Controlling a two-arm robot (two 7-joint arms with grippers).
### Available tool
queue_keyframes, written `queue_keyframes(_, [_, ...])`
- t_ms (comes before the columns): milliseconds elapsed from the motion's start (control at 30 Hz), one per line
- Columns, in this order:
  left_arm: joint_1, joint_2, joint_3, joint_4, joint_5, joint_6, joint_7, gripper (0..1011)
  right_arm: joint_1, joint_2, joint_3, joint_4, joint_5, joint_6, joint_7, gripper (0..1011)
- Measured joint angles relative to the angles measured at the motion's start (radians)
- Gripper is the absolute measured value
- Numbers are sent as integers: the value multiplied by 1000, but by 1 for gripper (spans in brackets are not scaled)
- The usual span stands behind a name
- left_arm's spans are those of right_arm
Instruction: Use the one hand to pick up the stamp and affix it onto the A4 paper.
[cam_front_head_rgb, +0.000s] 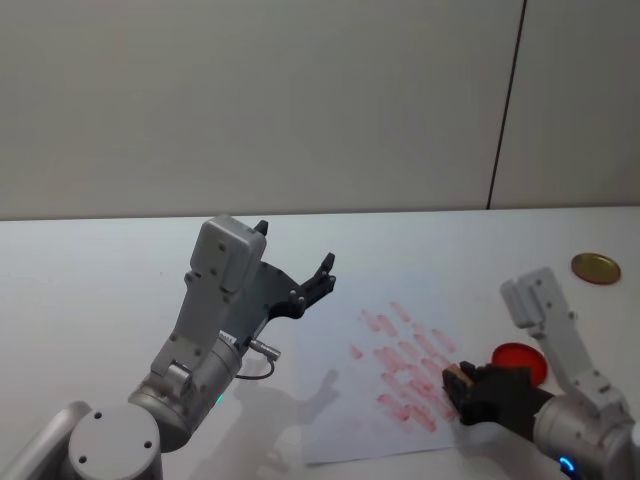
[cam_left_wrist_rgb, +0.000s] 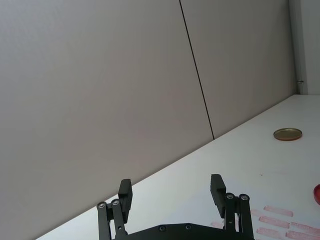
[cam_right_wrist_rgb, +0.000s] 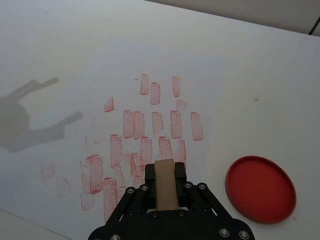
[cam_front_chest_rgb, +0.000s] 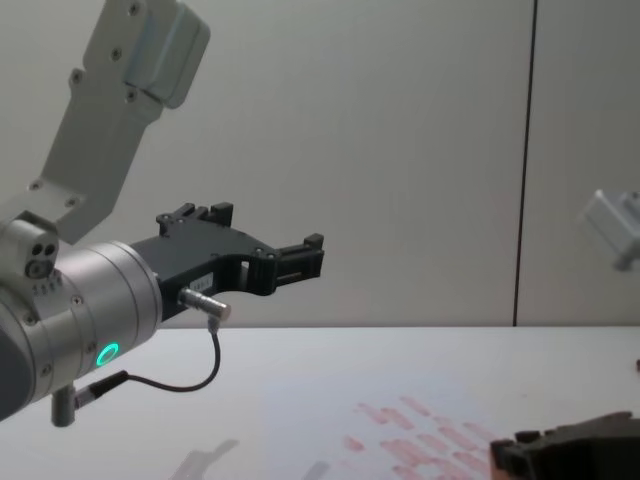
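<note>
The stamp (cam_right_wrist_rgb: 165, 192), a pale tan wooden block, is clamped between the black fingers of my right gripper (cam_right_wrist_rgb: 165, 174), which is shut on it. In the head view the stamp (cam_front_head_rgb: 458, 377) and the right gripper (cam_front_head_rgb: 462, 392) sit low over the right part of the A4 paper (cam_front_head_rgb: 340, 410), at the edge of its red prints. Whether the stamp touches the sheet cannot be told. The A4 paper (cam_right_wrist_rgb: 65, 125) carries several slanting rows of pinkish-red prints. My left gripper (cam_front_head_rgb: 293, 248) hangs open and empty in the air above the sheet's left side, and its open fingers (cam_left_wrist_rgb: 217, 187) point toward the wall.
A flat round red ink dish (cam_front_head_rgb: 521, 360) lies on the table just right of the right gripper, also seen as the red dish (cam_right_wrist_rgb: 260, 189). A gold lid (cam_front_head_rgb: 595, 268) rests at the far right. The grey wall stands behind the white table.
</note>
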Motion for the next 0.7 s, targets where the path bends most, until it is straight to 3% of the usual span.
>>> queue_keyframes(267, [0, 0, 0, 0, 0, 0, 0, 993, 34, -11, -12, 15, -39, 38, 43, 206])
queue_keyframes(700, [0, 0, 0, 0, 0, 0, 0, 993, 59, -17, -14, 23, -55, 78, 62, 205])
